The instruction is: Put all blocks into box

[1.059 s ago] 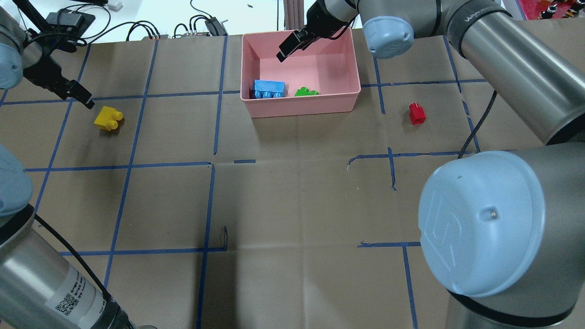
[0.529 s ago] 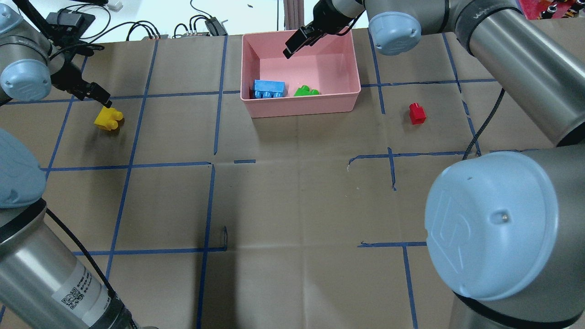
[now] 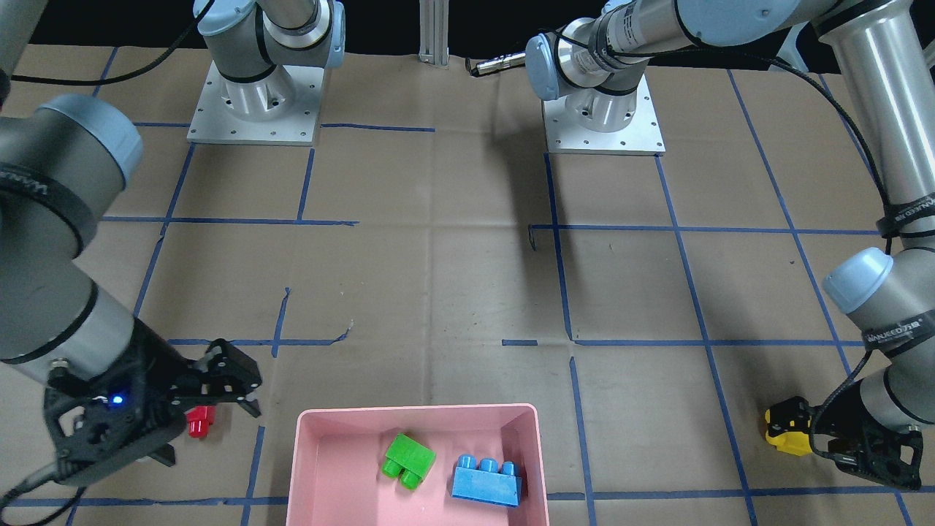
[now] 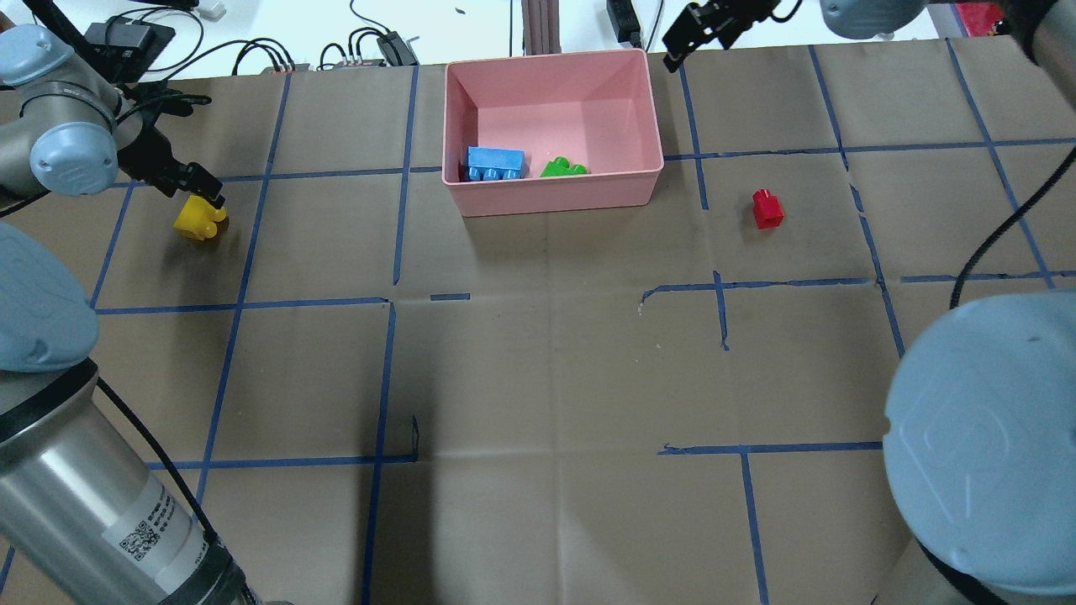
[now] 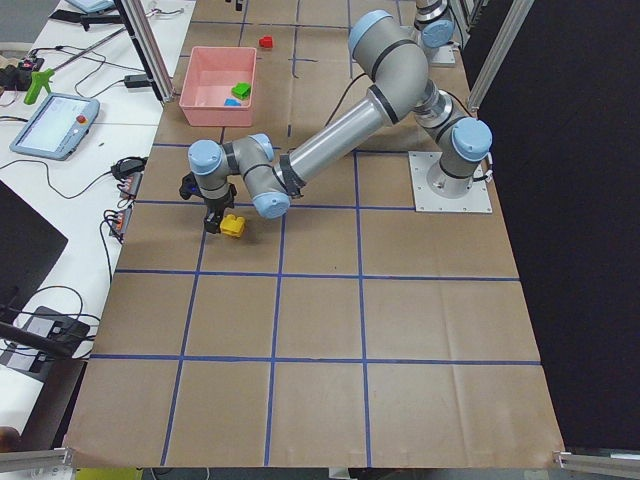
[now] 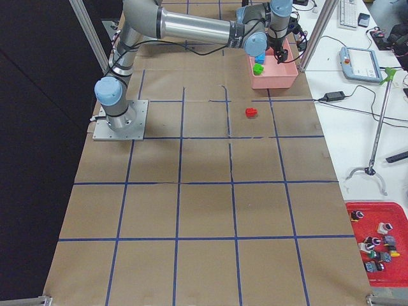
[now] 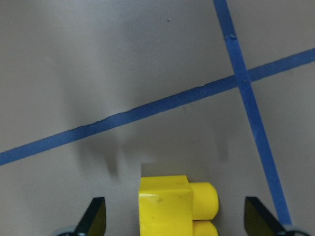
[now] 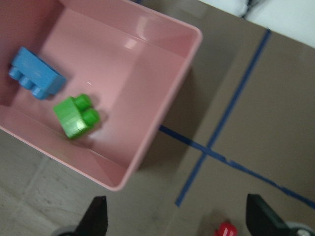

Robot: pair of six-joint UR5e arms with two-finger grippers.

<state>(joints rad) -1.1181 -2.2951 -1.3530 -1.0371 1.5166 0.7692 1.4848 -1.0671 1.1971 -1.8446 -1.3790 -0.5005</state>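
The pink box (image 4: pixel 555 202) stands at the far middle of the table and holds the blue block (image 4: pixel 496 162) and the green block (image 4: pixel 563 168). The yellow block (image 4: pixel 200 220) lies on the table at the far left. My left gripper (image 4: pixel 202 186) is open just over it. In the left wrist view the yellow block (image 7: pixel 170 204) sits between the fingers (image 7: pixel 96 216), untouched. The red block (image 4: pixel 767 208) lies right of the box. My right gripper (image 4: pixel 677 50) is open and empty, high beyond the box's far right corner. The right wrist view shows the box (image 8: pixel 192 34) and the red block (image 8: pixel 226 229) far below.
The table is brown cardboard with blue tape lines (image 4: pixel 395 302). Cables and electronics (image 4: pixel 370 46) lie along the far edge behind the box. An upright metal post (image 4: pixel 538 21) stands behind the box. Both arm bases (image 3: pixel 603 124) are bolted on the robot's side.
My left gripper has moved right and down to the yellow block. My right gripper has left the space over the box and swung right, past its far right corner.
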